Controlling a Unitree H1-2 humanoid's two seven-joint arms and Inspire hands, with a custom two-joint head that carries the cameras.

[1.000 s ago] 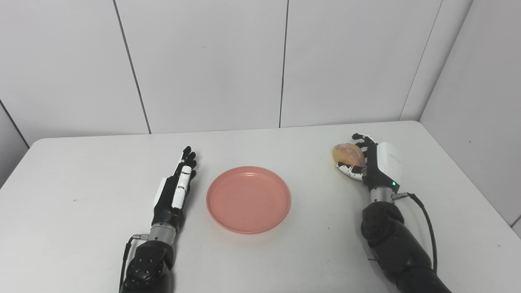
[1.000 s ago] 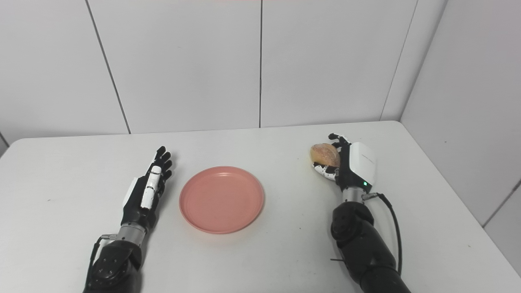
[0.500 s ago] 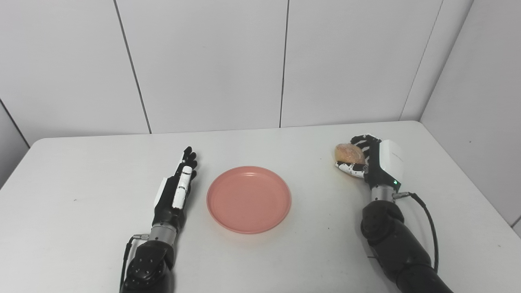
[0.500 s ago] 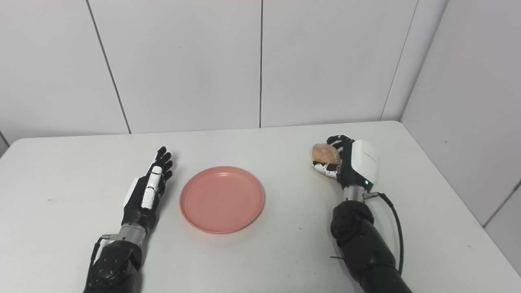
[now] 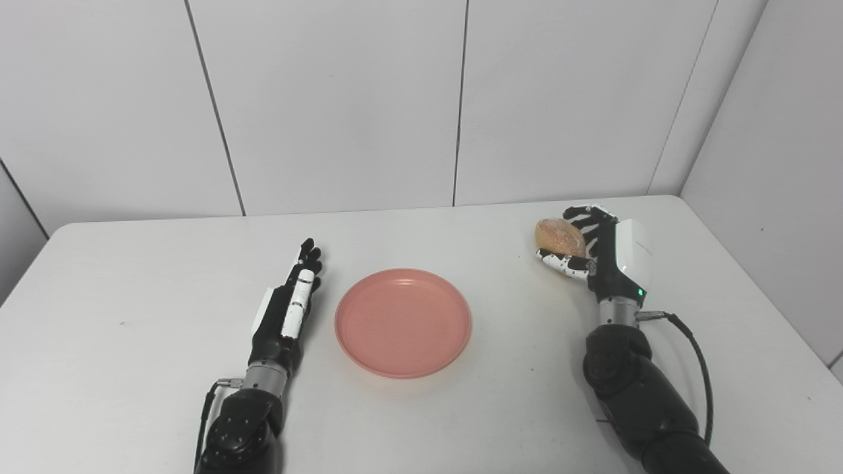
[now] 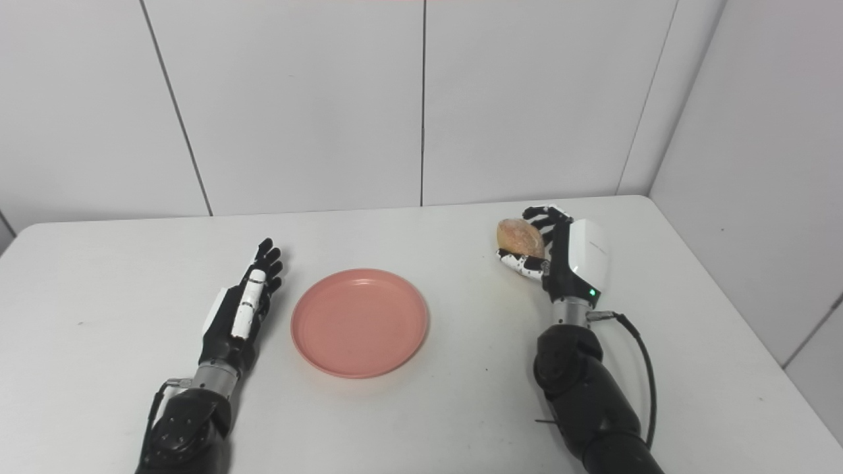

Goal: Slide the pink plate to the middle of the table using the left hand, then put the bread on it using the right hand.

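Note:
The pink plate lies flat near the middle of the white table, with nothing on it. My left hand rests just left of the plate, fingers straight and apart, holding nothing and not touching the rim. To the right of the plate, my right hand is shut on a round brown bread roll, fingers curled over its top and thumb beneath. The roll is held a little above the table surface.
White wall panels stand behind the table and along its right side. A black cable loops off my right forearm. Bare tabletop separates the plate from my right hand.
My right hand has closed its fingers around the bread and lifted it slightly up and left. My left hand and the plate have stayed where they were.

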